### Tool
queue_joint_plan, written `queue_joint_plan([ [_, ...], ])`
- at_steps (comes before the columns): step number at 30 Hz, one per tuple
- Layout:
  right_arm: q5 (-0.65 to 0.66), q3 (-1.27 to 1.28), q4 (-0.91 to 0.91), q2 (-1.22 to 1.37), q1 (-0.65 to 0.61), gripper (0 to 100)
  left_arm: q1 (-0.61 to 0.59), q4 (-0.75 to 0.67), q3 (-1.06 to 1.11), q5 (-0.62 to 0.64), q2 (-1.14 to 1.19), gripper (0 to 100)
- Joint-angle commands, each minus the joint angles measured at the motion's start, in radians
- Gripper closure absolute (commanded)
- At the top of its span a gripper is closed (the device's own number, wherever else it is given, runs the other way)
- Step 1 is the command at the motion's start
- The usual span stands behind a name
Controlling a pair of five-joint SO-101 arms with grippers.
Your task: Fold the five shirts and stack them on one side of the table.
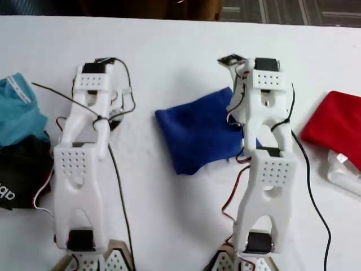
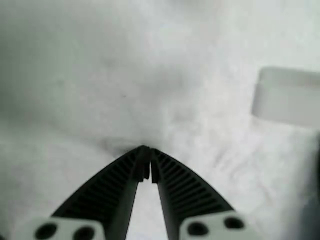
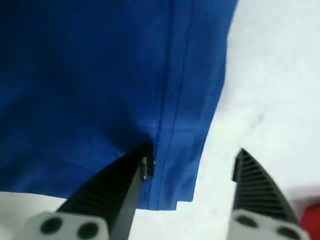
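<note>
The blue shirt (image 1: 197, 132) lies in the middle of the white table (image 1: 169, 51) in the high view, spread in a rough four-sided shape. Its right edge runs under the right arm (image 1: 268, 180). In the right wrist view the blue shirt (image 3: 100, 75) shows a stitched hem. The right gripper (image 3: 192, 167) is released, with its jaws wide apart. One finger (image 3: 131, 180) sits over the hem and the other is over bare table just beside the cloth's edge.

The left arm (image 1: 79, 169) stands at centre left of the high view, well apart from the blue shirt. The left gripper (image 2: 146, 167) is clenched with its tips together, grasping nothing, over bare table.

At the left edge of the high view the teal shirt (image 1: 17, 107) lies bunched. The black shirt (image 1: 22, 172) is right below it and touching it. At the right edge lies the red shirt (image 1: 335, 124), near the right arm but apart from it. A pale, partly clear item (image 1: 345, 172) rests against its lower edge; what it is I cannot tell.
</note>
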Motion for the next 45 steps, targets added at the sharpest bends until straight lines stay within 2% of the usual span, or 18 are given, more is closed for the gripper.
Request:
queue_joint_plan([
  [1, 0.011, 0.008, -0.001, -0.081, 0.004, 69.3, -0.006, -0.032, -0.005, 0.011, -0.012, 96],
  [9, 0.002, 0.029, -0.044, 0.016, -0.047, 69.0, -0.006, -0.032, -0.005, 0.011, -0.012, 96],
  [14, -0.071, 0.028, -0.127, 0.119, -0.030, 69.3, -0.006, -0.032, -0.005, 0.011, -0.012, 96],
  [21, -0.146, 0.028, -0.096, 0.197, -0.031, 69.6, -0.006, -0.032, -0.005, 0.011, -0.012, 96],
  [23, -0.143, 0.028, -0.071, 0.208, -0.041, 74.7, -0.006, -0.032, -0.005, 0.011, -0.012, 96],
  [26, -0.146, 0.029, -0.061, 0.208, -0.050, 97.7, -0.006, -0.032, -0.005, 0.011, -0.012, 96],
  [27, -0.146, 0.031, -0.061, 0.208, -0.053, 98.7, -0.006, -0.032, -0.005, 0.011, -0.012, 96],
  [28, -0.146, 0.032, -0.061, 0.208, -0.054, 95.0, -0.006, -0.032, -0.005, 0.011, -0.012, 96],
  [30, -0.146, 0.028, -0.061, 0.205, -0.054, 98.6, -0.006, -0.032, -0.005, 0.011, -0.012, 96],
  [35, -0.146, 0.012, -0.047, 0.188, -0.044, 97.8, -0.006, -0.032, -0.005, 0.011, -0.012, 96],
  [45, -0.144, -0.232, 0.013, 0.081, 0.147, 97.8, -0.006, -0.032, -0.005, 0.011, -0.012, 96],
])
